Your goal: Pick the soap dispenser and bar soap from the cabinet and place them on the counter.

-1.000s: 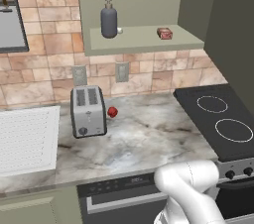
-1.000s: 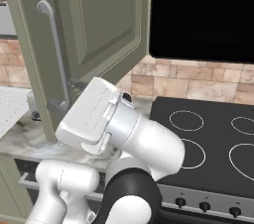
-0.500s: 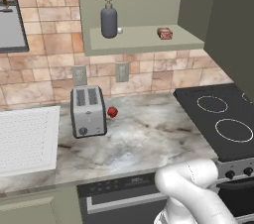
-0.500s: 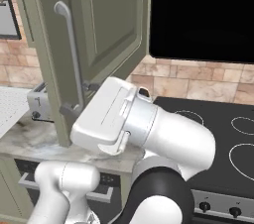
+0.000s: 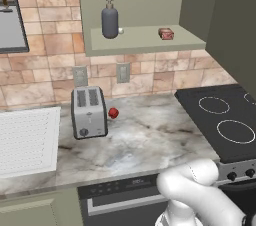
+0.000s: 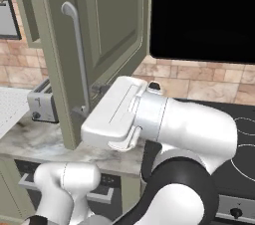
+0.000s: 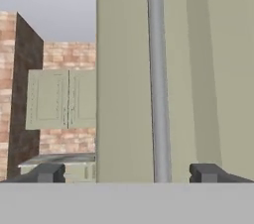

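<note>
The sage-green cabinet (image 5: 145, 40) stands open. On its shelf, the dark grey-blue soap dispenser (image 5: 110, 19) stands at the left and the small reddish bar soap (image 5: 166, 33) lies at the right. The marbled counter (image 5: 150, 140) runs below. My gripper (image 6: 87, 100) is open at the swung-out cabinet door (image 6: 107, 25), well away from both soaps. Seen from the hand, the gripper (image 7: 128, 173) has its fingertips (image 7: 47, 172) wide apart. The door's vertical metal handle (image 7: 158, 79) stands between them, nearer the right one, untouched.
A silver toaster (image 5: 89, 112) and a round red ball (image 5: 113, 113) sit on the counter under the cabinet. A small white object (image 5: 120, 31) stands beside the dispenser. The black stovetop (image 5: 220, 120) lies to the right, and a white ribbed board (image 5: 27, 140) to the left.
In the right base view the door's handle has shifted to the right as the door swung. My hand moved right and followed it, jaws still wide.
</note>
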Available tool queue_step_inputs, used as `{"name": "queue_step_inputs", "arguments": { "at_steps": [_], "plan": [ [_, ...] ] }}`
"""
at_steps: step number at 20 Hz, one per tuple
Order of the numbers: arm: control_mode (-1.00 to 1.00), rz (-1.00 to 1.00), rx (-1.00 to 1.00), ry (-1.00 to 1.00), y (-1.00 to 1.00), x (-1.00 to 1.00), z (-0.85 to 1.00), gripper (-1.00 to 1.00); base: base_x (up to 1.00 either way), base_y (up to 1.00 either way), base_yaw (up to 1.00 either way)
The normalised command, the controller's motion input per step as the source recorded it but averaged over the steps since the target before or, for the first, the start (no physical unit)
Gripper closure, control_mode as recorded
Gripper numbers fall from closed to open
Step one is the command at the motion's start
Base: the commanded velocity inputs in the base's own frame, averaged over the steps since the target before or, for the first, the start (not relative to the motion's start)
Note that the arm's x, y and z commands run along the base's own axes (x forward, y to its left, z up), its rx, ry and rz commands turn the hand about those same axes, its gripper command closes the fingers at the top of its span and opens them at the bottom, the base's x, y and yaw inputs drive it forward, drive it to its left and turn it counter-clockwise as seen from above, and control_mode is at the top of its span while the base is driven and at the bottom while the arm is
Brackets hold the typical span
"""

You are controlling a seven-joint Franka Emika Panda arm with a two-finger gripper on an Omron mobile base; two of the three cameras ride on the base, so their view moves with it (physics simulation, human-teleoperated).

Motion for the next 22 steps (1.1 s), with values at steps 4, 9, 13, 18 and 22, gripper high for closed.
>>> {"name": "queue_step_inputs", "arguments": {
  "at_steps": [4, 9, 13, 18, 22],
  "plan": [
    [-1.00, -0.12, -0.15, -0.03, 0.11, 0.39, -0.14, -1.00, 0.00, 0.00, 0.00],
    [-1.00, -0.15, -0.09, 0.04, -0.06, 0.24, -0.06, -1.00, 0.00, 0.00, 0.00],
    [-1.00, -0.17, -0.09, 0.06, -0.18, 0.11, 0.00, -1.00, 0.00, 0.00, 0.00],
    [-1.00, -0.16, -0.10, 0.06, -0.17, 0.05, 0.00, -1.00, 0.00, 0.00, 0.00],
    [-1.00, -0.16, -0.11, 0.05, -0.11, 0.00, -0.02, -1.00, 0.00, 0.00, 0.00]
  ]
}}
